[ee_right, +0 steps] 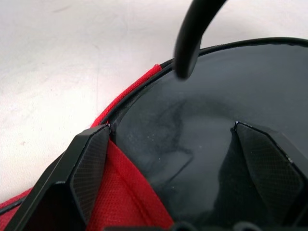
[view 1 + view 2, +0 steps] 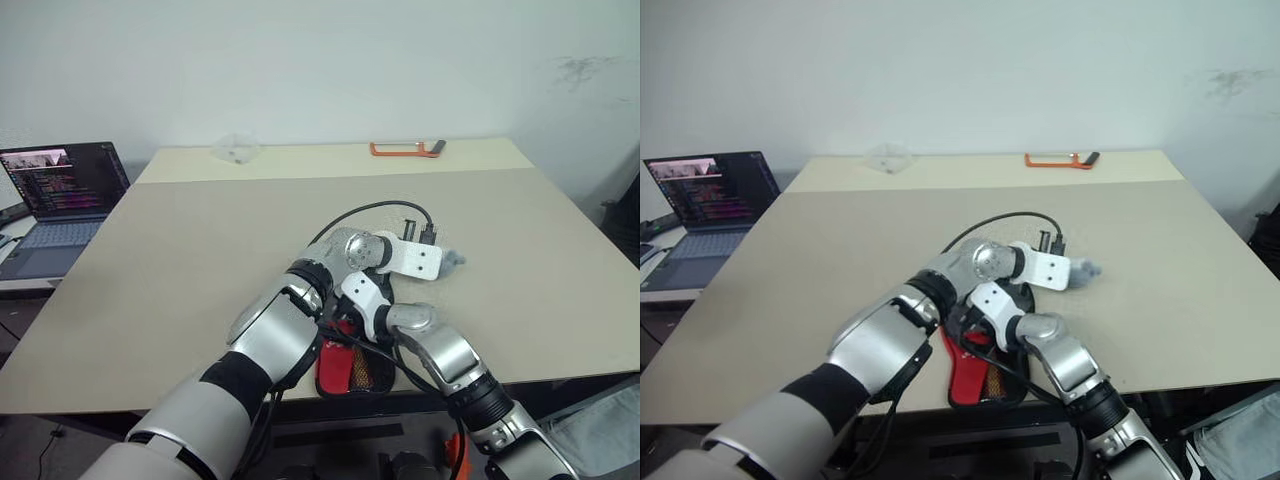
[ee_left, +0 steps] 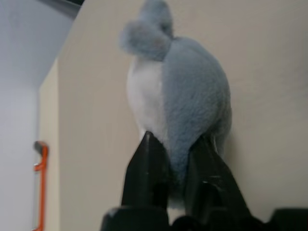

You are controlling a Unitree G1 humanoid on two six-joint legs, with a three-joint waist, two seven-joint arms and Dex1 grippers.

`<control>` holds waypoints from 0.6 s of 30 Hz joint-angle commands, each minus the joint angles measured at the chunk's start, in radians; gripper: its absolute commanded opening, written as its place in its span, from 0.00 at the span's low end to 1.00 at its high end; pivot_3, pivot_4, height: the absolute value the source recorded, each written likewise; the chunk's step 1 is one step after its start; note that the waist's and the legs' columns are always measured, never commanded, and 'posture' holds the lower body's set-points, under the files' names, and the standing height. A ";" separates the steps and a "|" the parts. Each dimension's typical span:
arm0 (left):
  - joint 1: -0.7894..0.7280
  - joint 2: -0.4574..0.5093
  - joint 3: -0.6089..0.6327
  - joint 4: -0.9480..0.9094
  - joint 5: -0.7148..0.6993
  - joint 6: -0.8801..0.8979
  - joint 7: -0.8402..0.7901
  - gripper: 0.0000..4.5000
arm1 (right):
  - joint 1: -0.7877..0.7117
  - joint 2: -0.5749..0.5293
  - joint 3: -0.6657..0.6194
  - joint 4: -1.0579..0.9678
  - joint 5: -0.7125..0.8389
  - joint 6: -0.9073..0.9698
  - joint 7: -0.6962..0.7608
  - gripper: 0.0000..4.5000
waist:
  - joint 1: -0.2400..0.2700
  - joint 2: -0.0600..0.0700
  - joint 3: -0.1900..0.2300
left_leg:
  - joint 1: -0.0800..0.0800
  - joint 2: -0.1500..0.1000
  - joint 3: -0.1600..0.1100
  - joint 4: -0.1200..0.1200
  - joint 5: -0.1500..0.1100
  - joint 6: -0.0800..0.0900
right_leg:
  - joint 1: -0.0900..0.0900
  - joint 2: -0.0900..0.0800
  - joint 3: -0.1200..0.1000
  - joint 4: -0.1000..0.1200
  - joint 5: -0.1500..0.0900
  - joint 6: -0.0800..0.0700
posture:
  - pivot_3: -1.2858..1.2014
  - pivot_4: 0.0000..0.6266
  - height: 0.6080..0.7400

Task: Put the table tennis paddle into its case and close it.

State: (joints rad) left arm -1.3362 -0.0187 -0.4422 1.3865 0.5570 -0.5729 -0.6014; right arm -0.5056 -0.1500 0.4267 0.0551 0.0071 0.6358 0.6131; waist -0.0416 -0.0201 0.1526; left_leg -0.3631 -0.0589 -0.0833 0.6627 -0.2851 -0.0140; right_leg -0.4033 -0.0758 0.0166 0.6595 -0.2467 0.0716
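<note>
Paddle [image 1: 202, 130] sits part-way inside the red case [image 2: 347, 372] at the table's [image 2: 200, 250] near edge, your right gripper [image 1: 168, 159] spread wide across both. Your left gripper [image 3: 175, 159] pinches a grey plush toy [image 3: 185, 96]. Release it, then find the zip.

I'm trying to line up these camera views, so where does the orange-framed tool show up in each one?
Left eye view: the orange-framed tool lies at the far edge of the table, right of centre.
Right eye view: same far edge, right of centre.
Left wrist view: along the table's edge, well beyond the toy.
Shared landmark: the grey plush toy in your left gripper.
</note>
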 commanded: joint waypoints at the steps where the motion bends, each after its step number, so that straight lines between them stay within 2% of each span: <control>1: 0.021 -0.005 0.029 -0.034 -0.041 -0.004 -0.055 0.40 | 0.040 -0.003 0.056 0.150 -0.014 0.058 0.026 1.00 | -0.005 0.000 -0.001 | 0.000 0.000 0.000 0.000 0.000 0.000 | 0.000 0.000 0.000 0.000 0.000 0.000 | 0.52 0.24 1.00; 7: 0.030 0.024 0.098 -0.052 -0.117 -0.019 -0.103 0.88 | 0.009 0.011 0.024 0.208 -0.019 0.020 0.011 1.00 | -0.017 0.000 -0.002 | 0.000 0.001 0.000 0.000 0.000 0.000 | 0.000 0.001 0.000 0.000 0.000 0.000 | 0.52 0.24 1.00; 9: 0.028 0.047 0.116 -0.058 -0.132 -0.032 -0.111 0.99 | -0.003 0.020 0.015 0.231 -0.020 0.007 0.004 1.00 | -0.019 0.000 -0.002 | 0.001 0.001 0.000 0.000 0.000 0.000 | -0.001 0.001 0.001 0.001 0.000 0.000 | 0.52 0.24 1.00; 18: 0.031 0.116 0.239 -0.077 -0.271 0.034 -0.254 0.99 | -0.030 0.038 -0.004 0.271 -0.020 -0.017 -0.003 1.00 | -0.017 0.001 -0.002 | 0.001 0.001 -0.001 0.000 0.000 0.000 | -0.001 0.003 0.001 0.002 0.001 -0.001 | 0.52 0.24 1.00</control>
State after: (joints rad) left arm -1.2989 0.0745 -0.2535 1.3411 0.3410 -0.5663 -0.8235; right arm -0.5817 -0.0934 0.4216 0.2058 0.0047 0.5563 0.6251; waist -0.0585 -0.0196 0.1510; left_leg -0.3624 -0.0575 -0.0844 0.6632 -0.2851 -0.0140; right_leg -0.4039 -0.0731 0.0173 0.6613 -0.2460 0.0704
